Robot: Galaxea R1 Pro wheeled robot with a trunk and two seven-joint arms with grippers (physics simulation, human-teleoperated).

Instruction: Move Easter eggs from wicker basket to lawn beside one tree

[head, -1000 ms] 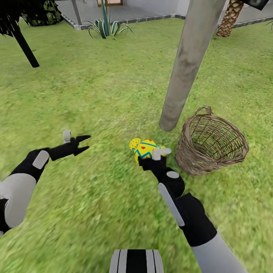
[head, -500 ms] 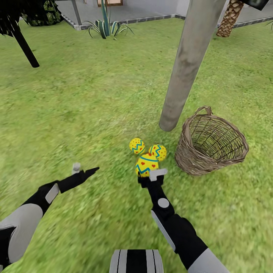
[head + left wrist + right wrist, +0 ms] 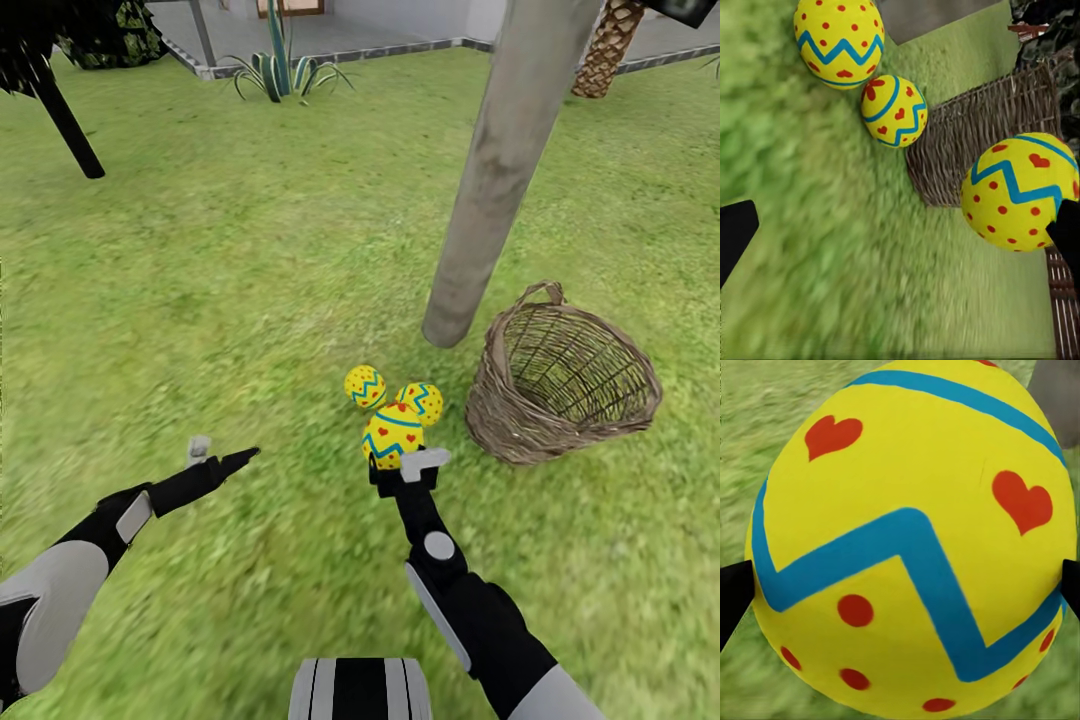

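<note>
The third egg (image 3: 392, 436) sits between the right gripper's (image 3: 405, 468) jaws, which are clenched on it — in the right wrist view the dark fingertips (image 3: 733, 598) press either side of its shell, its long axis running roughly across the line of the jaws. It lies on the near side of the tree trunk (image 3: 490, 190), just short of the two other eggs (image 3: 365, 385) (image 3: 423, 402) resting on the lawn (image 3: 200, 260) close to the trunk's foot. The wicker basket (image 3: 565, 375) stands just beside the trunk on the robot's right, and looks empty. The left gripper (image 3: 225, 463) hangs well away from the trunk with nothing between its fingers, apparently released. What seems left is letting go — the right arm is the one in place.
</note>
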